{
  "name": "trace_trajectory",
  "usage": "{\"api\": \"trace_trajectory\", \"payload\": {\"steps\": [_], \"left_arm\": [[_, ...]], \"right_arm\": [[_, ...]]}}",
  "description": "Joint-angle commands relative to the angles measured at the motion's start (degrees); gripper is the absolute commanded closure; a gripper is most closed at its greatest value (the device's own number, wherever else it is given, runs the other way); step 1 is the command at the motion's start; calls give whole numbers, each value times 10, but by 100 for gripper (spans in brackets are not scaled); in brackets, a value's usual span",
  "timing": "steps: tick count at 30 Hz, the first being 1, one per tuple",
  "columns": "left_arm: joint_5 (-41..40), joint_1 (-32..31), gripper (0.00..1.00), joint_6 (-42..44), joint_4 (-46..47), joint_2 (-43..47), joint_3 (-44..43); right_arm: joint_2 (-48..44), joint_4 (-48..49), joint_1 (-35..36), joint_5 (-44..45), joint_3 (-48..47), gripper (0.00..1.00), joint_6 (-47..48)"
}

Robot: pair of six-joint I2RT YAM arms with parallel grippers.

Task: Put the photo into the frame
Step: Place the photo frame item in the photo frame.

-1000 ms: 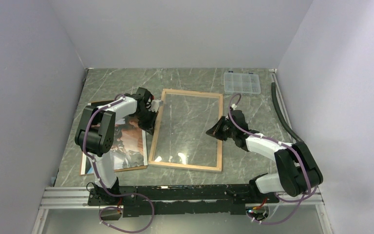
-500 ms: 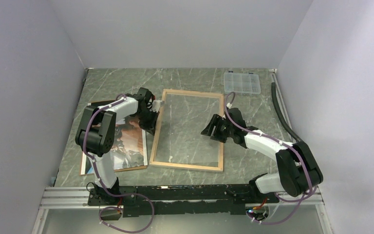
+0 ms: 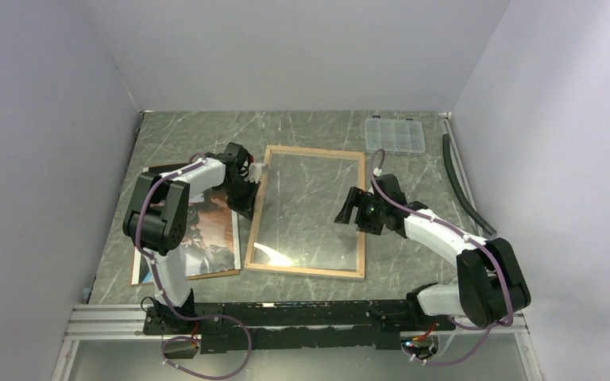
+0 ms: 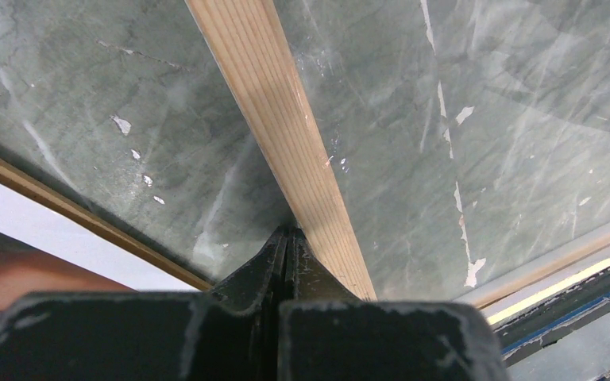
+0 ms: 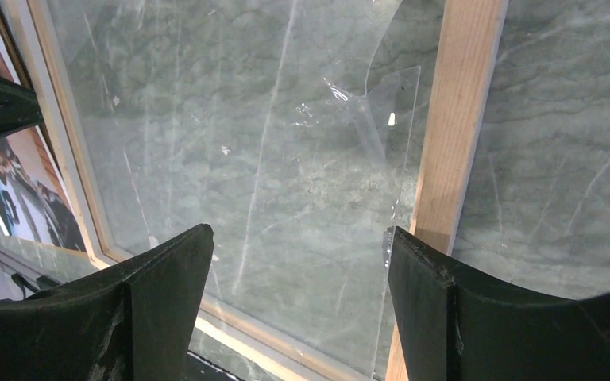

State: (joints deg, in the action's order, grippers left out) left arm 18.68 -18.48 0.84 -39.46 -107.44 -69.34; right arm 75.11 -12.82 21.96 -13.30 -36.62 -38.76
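The frame (image 3: 360, 230) lies flat mid-table with its light wood back up, and the marble shows through its clear pane (image 3: 306, 202). The dark, orange-toned photo (image 3: 206, 238) lies left of it, partly under my left arm. My left gripper (image 3: 246, 205) is shut and holds nothing. Its tips (image 4: 287, 236) press against the outer edge of the frame's left rail (image 4: 286, 135). My right gripper (image 3: 356, 213) hangs open over the right rail (image 5: 457, 119), holding nothing. A clear sheet's raised corner (image 5: 393, 111) stands just ahead of its right finger (image 5: 421, 278).
A brown backing panel (image 3: 183, 275) lies under the photo. A clear compartment box (image 3: 395, 135) sits at the back right. A dark strip (image 3: 462, 186) runs along the right wall. Walls close in the left, back and right sides.
My right gripper was shut at the frame's right rail; it has opened wide and shifted a little sideways. The left arm has not moved.
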Motion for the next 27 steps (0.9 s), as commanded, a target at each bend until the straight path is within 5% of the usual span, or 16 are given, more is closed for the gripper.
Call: {"api": "trace_trajectory", "payload": {"steps": [1, 27], "left_arm": [[18, -5, 97, 5, 22, 14, 9], [15, -3, 97, 6, 17, 14, 7]], "right_arm": [[-11, -4, -5, 3, -23, 18, 18], [-14, -96, -17, 100, -74, 13, 60]]}}
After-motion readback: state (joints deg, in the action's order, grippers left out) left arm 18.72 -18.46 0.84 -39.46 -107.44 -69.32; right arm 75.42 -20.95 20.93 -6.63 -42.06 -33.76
